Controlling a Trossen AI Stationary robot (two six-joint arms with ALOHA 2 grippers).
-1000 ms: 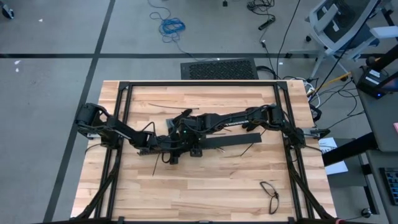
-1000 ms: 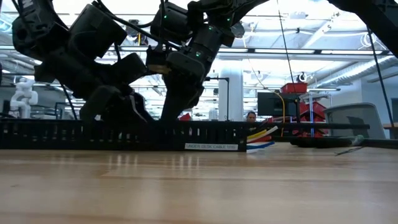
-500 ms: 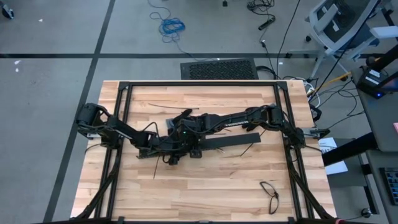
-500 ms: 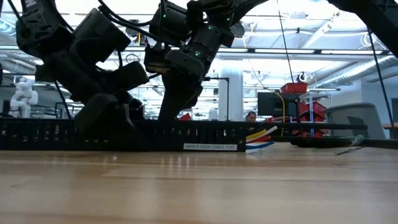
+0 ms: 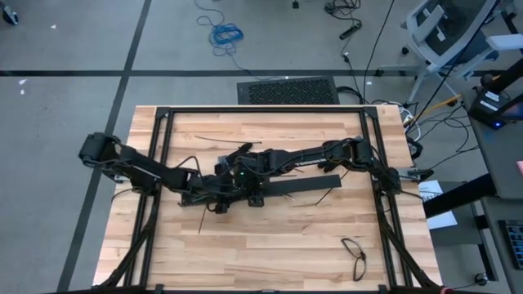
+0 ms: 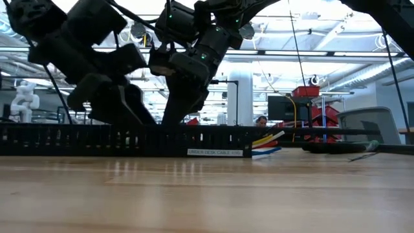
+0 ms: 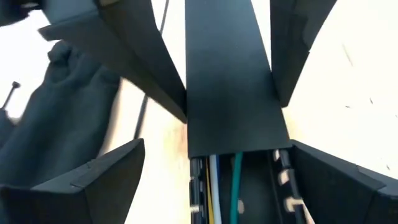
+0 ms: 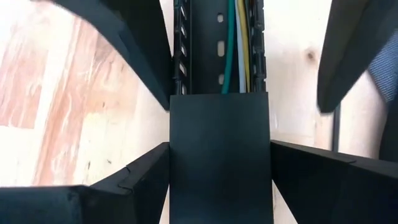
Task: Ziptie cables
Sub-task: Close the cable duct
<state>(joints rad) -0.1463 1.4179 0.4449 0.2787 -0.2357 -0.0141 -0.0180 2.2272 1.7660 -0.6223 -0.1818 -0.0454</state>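
A long black slotted bar (image 5: 286, 186) lies across the middle of the table, with a flat black cover (image 8: 221, 155) on its top. The cables, green (image 8: 228, 50), yellow (image 8: 242, 43) and white, run inside it. Their coloured ends (image 6: 268, 142) stick out of one end of the bar. My right gripper (image 8: 220, 143) reaches in from the table's right and is shut on the covered bar. My left gripper (image 7: 217, 143) hangs open just above the bar. Its fingers (image 7: 99, 180) stand on either side without touching, facing the right gripper (image 5: 245, 186). My right gripper pinches the cover's two long edges (image 8: 174, 149) between its two fingers, at the cover's end where the cables come into sight. The fingers slant down from the table's right and lie across the bar. The bar rests flat on the table.
Thin black strips lie loose on the wood at the far side (image 5: 216, 139) and by the bar's right end (image 5: 327, 196). A small dark wire loop (image 5: 355, 249) lies near the right front. Black frame rails (image 5: 261, 108) border the table. A person (image 6: 261, 120) shows far behind.
My left gripper has spread its fingers, lifted off the bar and drawn back a little toward the table's left edge. My right gripper and the bar have shifted slightly toward the table's left.
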